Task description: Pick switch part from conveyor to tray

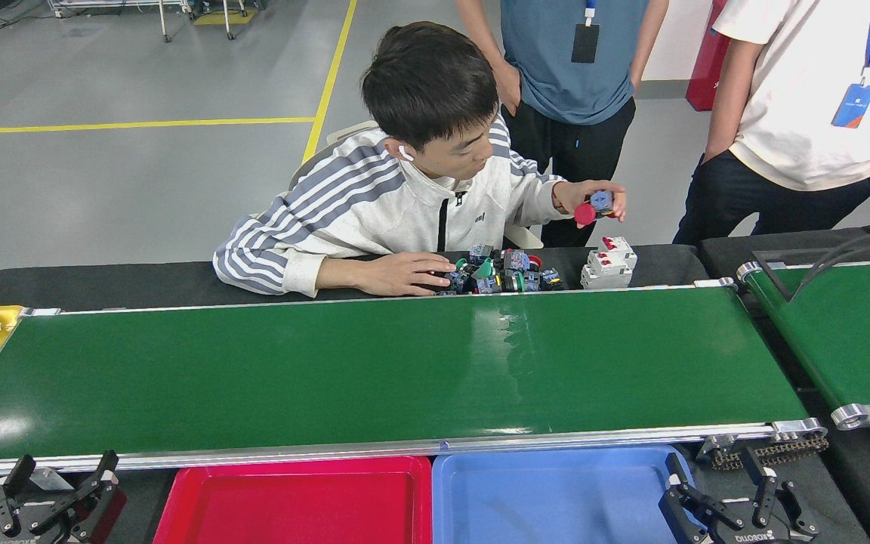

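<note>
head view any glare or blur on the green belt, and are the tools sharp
Head view: the conveyor carries a pale glare patch mid-belt near its far rail and another at its near left end; the belt is otherwise sharp. The left tool and right tool are dark, cut by the bottom edge, yet in focus, both open.

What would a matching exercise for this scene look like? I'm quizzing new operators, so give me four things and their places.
Things:
1. red tray
2. blue tray
3. pile of switch parts
4. red-capped part

Places:
A. in the seated person's raised hand
B. below the conveyor, left of the other tray
C. on the black table beyond the conveyor
D. beside the right pincer

Pairs: 1-B, 2-D, 3-C, 4-A
</note>
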Available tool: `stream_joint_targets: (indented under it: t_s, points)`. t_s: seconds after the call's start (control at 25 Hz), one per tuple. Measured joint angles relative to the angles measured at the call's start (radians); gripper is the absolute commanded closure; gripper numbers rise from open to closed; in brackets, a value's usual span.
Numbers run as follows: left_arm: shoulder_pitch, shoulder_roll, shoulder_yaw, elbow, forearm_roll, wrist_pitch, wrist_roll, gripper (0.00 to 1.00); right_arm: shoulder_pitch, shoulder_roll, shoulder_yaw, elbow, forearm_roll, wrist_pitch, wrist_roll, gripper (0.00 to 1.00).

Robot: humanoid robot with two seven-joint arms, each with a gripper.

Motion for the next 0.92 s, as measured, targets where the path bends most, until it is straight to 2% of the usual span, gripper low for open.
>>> stream_joint_targets:
  t_s: [0.2, 0.92]
  points:
    - [0.0, 0.0, 0.0, 0.0, 0.0, 0.0, 0.0, 0.0, -0.009, 0.0, 0.0, -0.011, 0.011, 0.043, 0.002, 0.01]
    - [0.0, 0.0, 0.008, -0.028, 0.0, -0.003, 0.0, 0.0, -0.026, 0.003, 0.032, -0.016, 0.011, 0.049, 0.003, 0.01]
